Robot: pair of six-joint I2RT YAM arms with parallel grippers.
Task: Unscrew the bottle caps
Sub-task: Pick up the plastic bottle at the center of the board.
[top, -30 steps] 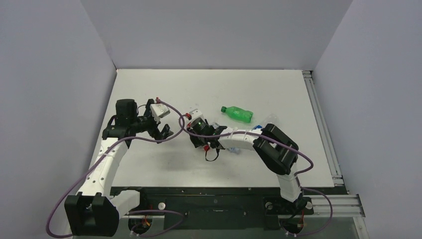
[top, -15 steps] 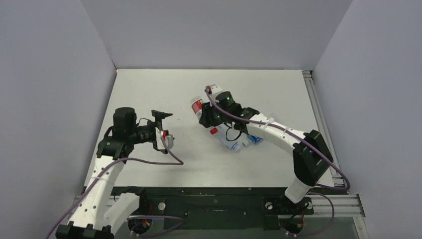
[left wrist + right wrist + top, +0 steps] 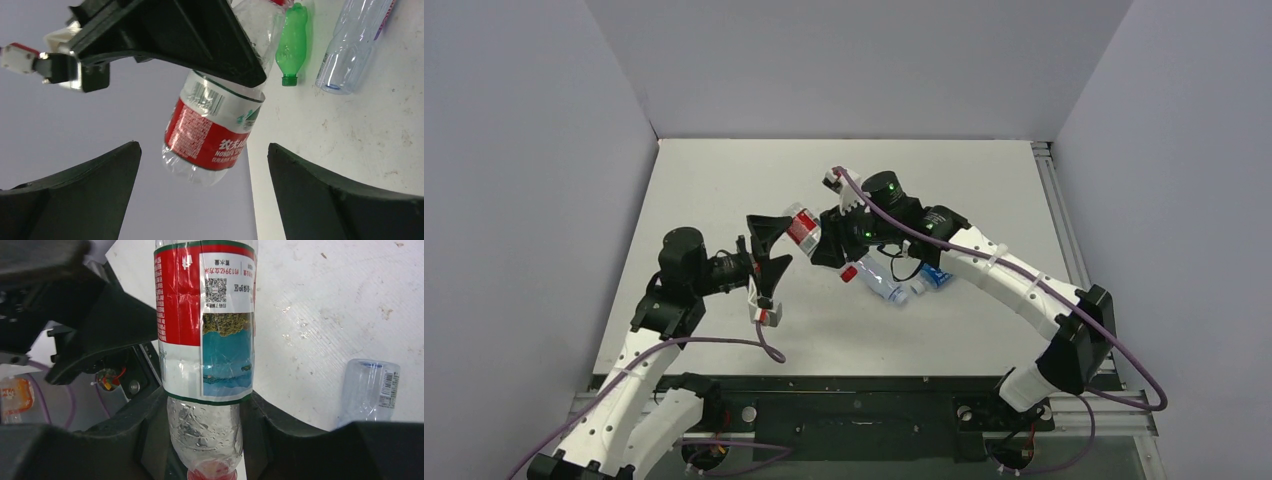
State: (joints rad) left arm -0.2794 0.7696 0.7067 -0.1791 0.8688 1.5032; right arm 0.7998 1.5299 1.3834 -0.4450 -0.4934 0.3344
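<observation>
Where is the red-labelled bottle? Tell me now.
Top view, centre: the red-labelled bottle hangs above the table, gripped in the right claw, its base toward the open left claw.

Left hand [image 3: 774, 252] agape (right hand [image 3: 823, 241] clamped)

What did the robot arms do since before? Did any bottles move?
The right end effector closed on the red-label bottle and lifted it above the table. The left end effector, open, swung in toward the bottle's base. The clear bottle and the blue-label bottle stayed lying where they were.
</observation>
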